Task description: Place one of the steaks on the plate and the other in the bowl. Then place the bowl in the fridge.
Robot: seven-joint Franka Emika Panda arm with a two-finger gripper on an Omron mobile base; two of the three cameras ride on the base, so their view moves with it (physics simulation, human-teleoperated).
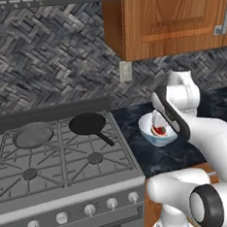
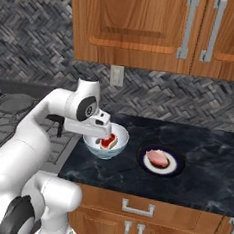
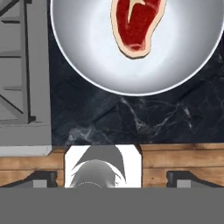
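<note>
Hand view gives us our gripper (image 3: 112,179) spread wide and empty above the deep white bowl (image 3: 87,52) holding one red fat-rimmed steak (image 3: 136,24).

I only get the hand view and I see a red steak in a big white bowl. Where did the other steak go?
Observer: The other steak lies on the plate, on the dark counter to the right of the bowl.
Operator: Is my pincer holding anything?
Observer: No. The pincer hangs open just above the bowl, with the steak in the bowl lying loose under it.
Operator: What's on the stove next to me?
Observer: Two pans: a black one with its handle pointing at the counter, and a grey one on the burner to its left.
</note>
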